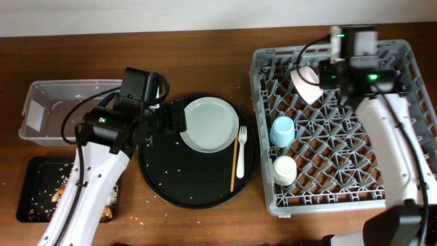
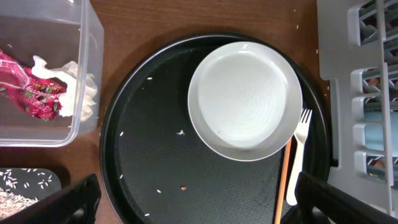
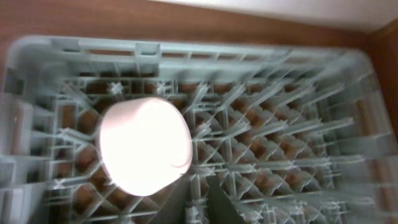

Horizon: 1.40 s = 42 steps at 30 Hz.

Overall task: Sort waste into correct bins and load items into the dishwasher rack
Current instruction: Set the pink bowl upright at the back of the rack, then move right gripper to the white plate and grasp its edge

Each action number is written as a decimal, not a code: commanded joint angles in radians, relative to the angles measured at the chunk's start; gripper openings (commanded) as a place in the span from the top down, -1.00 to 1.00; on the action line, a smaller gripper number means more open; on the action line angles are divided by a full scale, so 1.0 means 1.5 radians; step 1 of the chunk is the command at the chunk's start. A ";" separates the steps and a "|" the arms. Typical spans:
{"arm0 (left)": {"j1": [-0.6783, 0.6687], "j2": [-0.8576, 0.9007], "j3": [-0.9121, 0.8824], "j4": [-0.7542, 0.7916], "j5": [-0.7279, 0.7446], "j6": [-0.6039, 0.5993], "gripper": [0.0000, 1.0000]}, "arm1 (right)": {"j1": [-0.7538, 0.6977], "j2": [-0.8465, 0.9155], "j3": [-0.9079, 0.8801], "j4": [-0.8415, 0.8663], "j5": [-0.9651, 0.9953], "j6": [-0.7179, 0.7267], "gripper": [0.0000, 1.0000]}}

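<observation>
My left gripper [image 1: 176, 121] [image 2: 199, 208] is open and empty above the round black tray, left of the white plate [image 1: 208, 124] [image 2: 245, 99] and white fork [image 1: 241, 140] [image 2: 298, 149]. My right gripper [image 1: 328, 74] [image 3: 200, 186] hangs over the back of the grey rack [image 1: 321, 203] [image 3: 280, 124]. Its fingers are slightly apart with only rack between them, beside the tilted white-pinkish bowl [image 1: 307, 83] [image 3: 143, 146]. The blue cup [image 1: 281, 131] and cream cup [image 1: 285, 170] stand upside down in the rack. The clear tub [image 1: 41, 109] [image 2: 81, 74] holds the red wrapper [image 2: 31, 93] and tissue [image 2: 78, 93].
The round black tray [image 1: 184, 184] [image 2: 155, 155] carries a thin wooden stick [image 1: 235, 164] [image 2: 283, 180] beside the fork and a few crumbs. The shallow black tray [image 1: 31, 174] at the front left holds rice scraps, an orange piece [image 1: 58, 196] and a brown lump [image 1: 107, 213].
</observation>
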 commanded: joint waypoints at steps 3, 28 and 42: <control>0.005 -0.008 0.012 0.002 -0.007 0.001 -0.98 | -0.071 0.137 -0.007 -0.005 -0.301 0.046 0.88; 0.007 -0.008 0.012 0.025 -0.064 -0.002 -0.98 | 0.165 -0.044 0.065 -0.351 -0.472 0.099 0.23; 0.218 -0.008 0.012 -0.028 -0.075 -0.002 -0.98 | 0.397 0.228 0.065 -0.095 -0.025 0.258 0.02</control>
